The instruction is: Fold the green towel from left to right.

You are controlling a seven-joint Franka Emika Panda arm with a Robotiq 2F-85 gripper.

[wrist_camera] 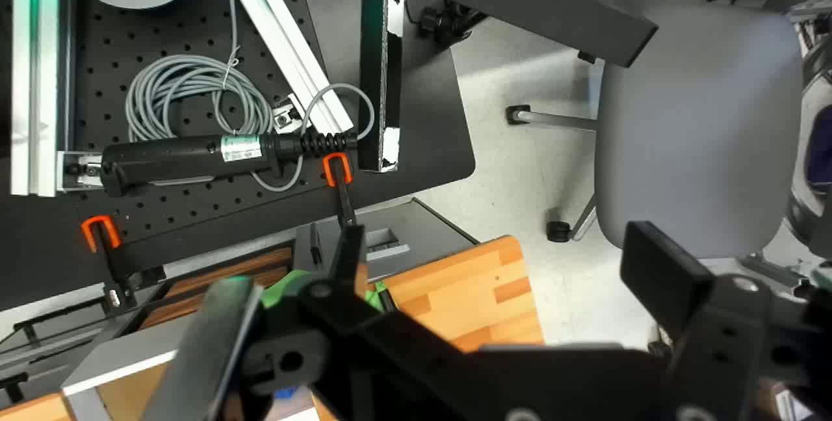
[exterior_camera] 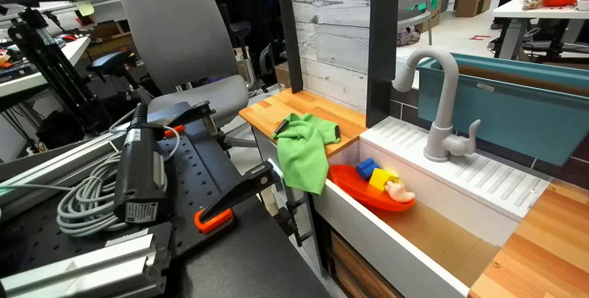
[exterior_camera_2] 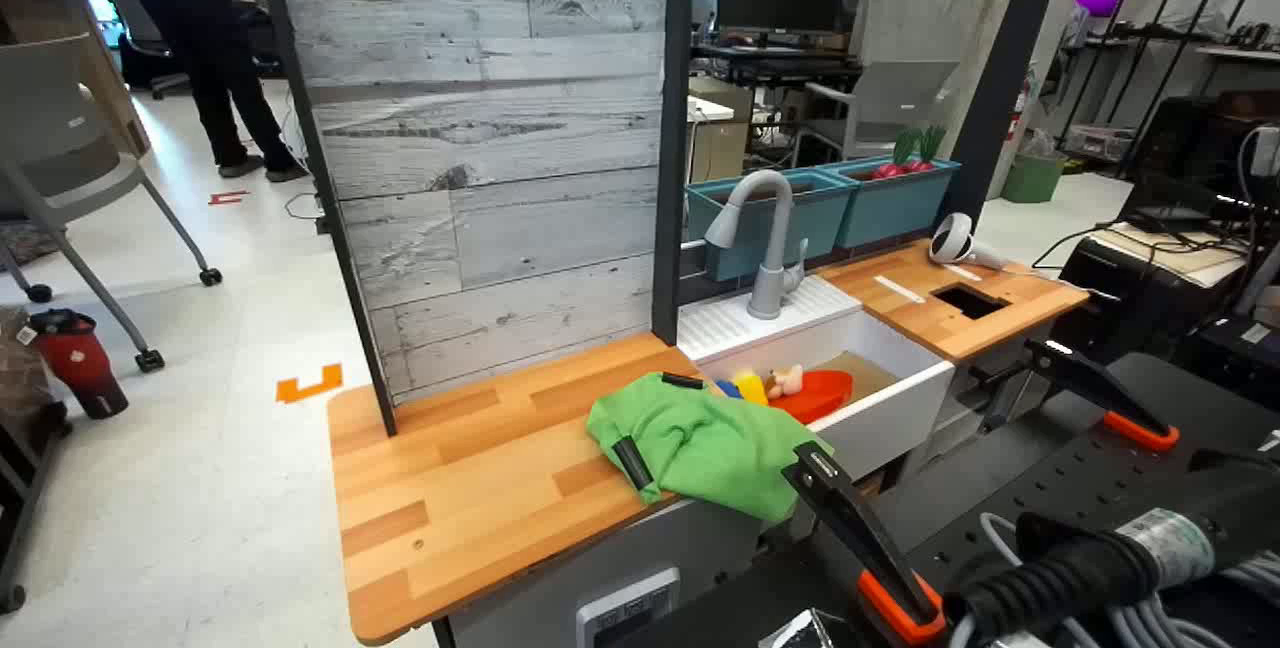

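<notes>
The green towel (exterior_camera: 301,157) lies crumpled on the wooden counter (exterior_camera: 262,109), with part of it hanging over the front edge near the sink. It also shows in an exterior view (exterior_camera_2: 715,443), where two black clips or strips sit on its edges. In the wrist view only small green bits of the towel (wrist_camera: 283,287) show; the rest is hidden behind my gripper. My gripper (wrist_camera: 504,245) is open, with its fingers wide apart and nothing between them. It is apart from the towel, high above the counter and bench. It is out of view in both exterior views.
The sink (exterior_camera: 391,238) beside the towel holds a red boat-like dish (exterior_camera: 368,192) with toys. A grey faucet (exterior_camera_2: 770,248) and tall wood-look panel (exterior_camera_2: 500,148) rise behind. A black bench with orange-tipped clamps (exterior_camera: 214,220) and a grey chair (wrist_camera: 695,135) stand nearby.
</notes>
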